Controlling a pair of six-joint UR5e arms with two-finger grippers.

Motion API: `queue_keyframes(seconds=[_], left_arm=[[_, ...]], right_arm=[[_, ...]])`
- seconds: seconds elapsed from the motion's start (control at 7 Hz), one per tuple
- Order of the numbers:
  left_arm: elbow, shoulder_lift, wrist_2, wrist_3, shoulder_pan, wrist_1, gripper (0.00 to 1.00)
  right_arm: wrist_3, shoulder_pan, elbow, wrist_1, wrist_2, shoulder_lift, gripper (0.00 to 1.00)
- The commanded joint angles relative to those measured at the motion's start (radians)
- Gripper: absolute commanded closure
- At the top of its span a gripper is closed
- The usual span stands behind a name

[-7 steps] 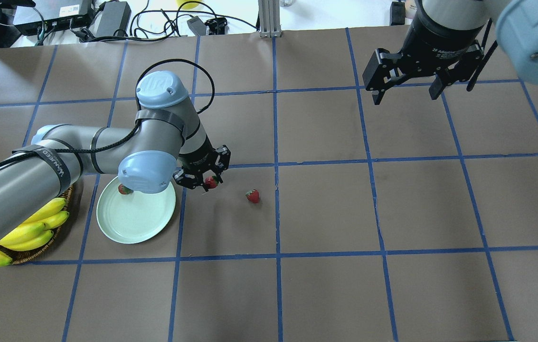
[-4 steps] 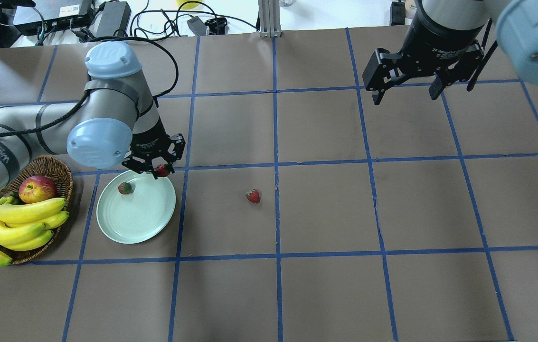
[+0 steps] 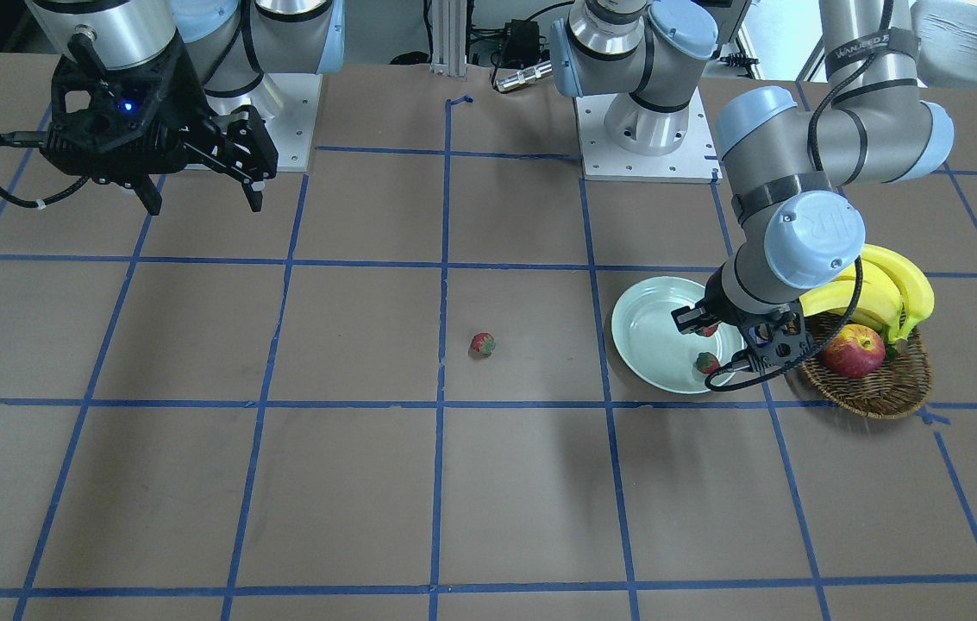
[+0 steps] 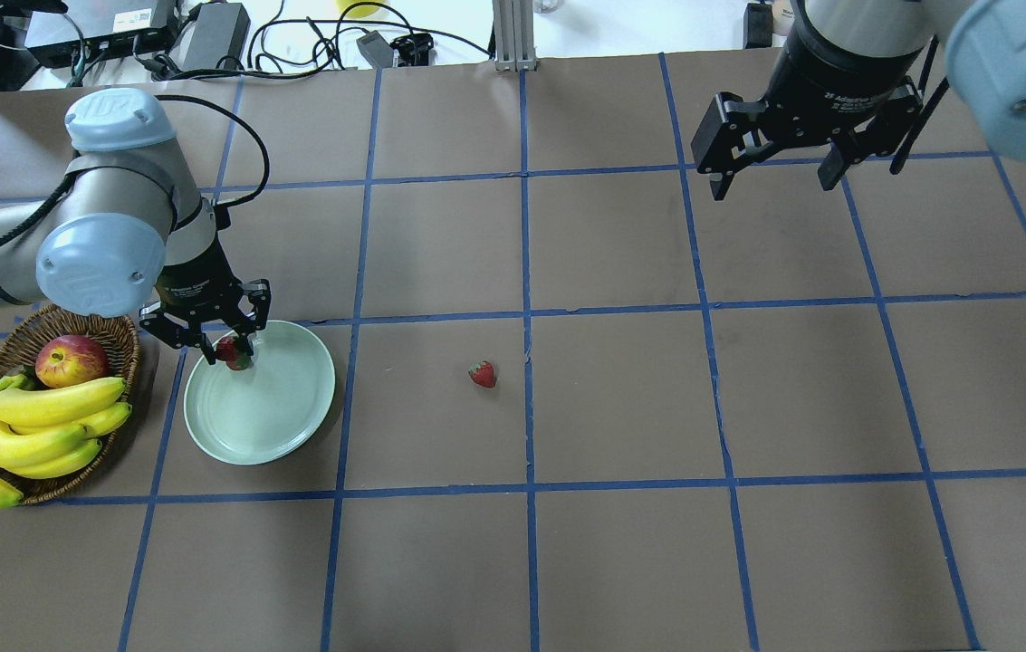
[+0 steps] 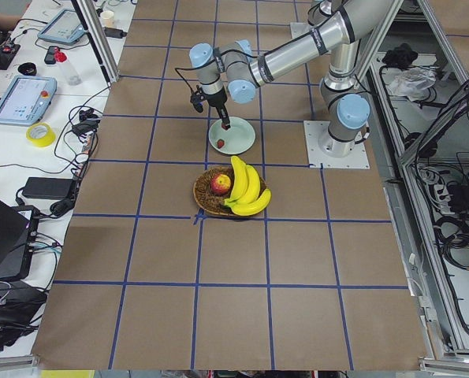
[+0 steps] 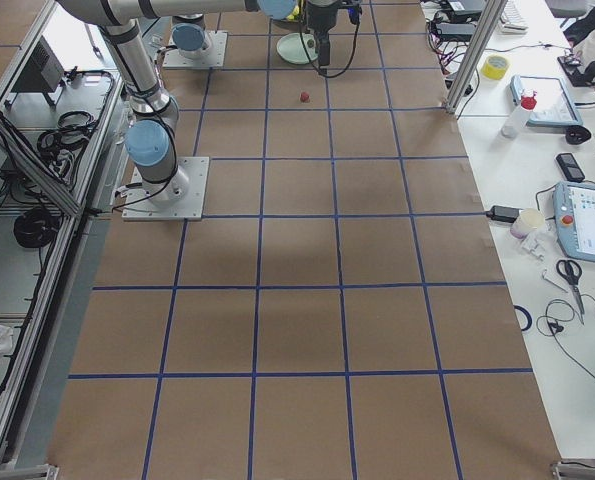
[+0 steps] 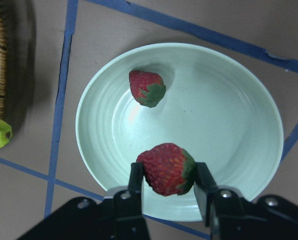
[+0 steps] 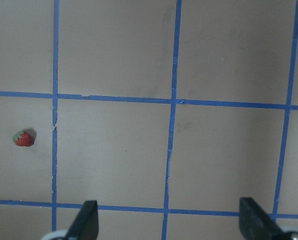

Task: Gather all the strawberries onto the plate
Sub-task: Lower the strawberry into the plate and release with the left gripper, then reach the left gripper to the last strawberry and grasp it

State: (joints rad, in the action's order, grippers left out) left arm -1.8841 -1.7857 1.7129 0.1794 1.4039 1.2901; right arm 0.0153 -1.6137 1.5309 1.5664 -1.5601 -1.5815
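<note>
My left gripper (image 4: 225,348) is shut on a strawberry (image 7: 166,168) and holds it just above the far left part of the pale mint plate (image 4: 273,412). A second strawberry (image 7: 146,88) lies in the plate (image 7: 239,100) close beside the held one. The third strawberry (image 4: 482,373) lies on the brown table to the right of the plate; it also shows in the right wrist view (image 8: 23,138). My right gripper (image 4: 780,177) is open and empty, high over the far right of the table.
A brown wicker basket (image 4: 121,337) with a red-yellow apple (image 4: 71,359) and several bananas (image 4: 33,426) stands just left of the plate, close to my left arm. Blue tape lines grid the table. Cables and devices lie beyond the far edge.
My left arm has carried the strawberry to the left, from the table right of the plate to above the plate's far left part. The right arm has not moved.
</note>
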Motion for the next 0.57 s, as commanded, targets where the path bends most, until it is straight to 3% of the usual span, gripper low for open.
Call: queue_keyframes(seconds=[0.0,0.43], left_arm=[[0.005,0.009,-0.007,-0.005,0.007,0.0,0.0],[0.01,0.031,-0.216,0.078,0.033,-0.012,0.0]], right_arm=[[0.002,0.0,0.0,0.0,0.0,0.0,0.0],[0.0,0.0,0.002,0.0,0.0,0.0,0.0]])
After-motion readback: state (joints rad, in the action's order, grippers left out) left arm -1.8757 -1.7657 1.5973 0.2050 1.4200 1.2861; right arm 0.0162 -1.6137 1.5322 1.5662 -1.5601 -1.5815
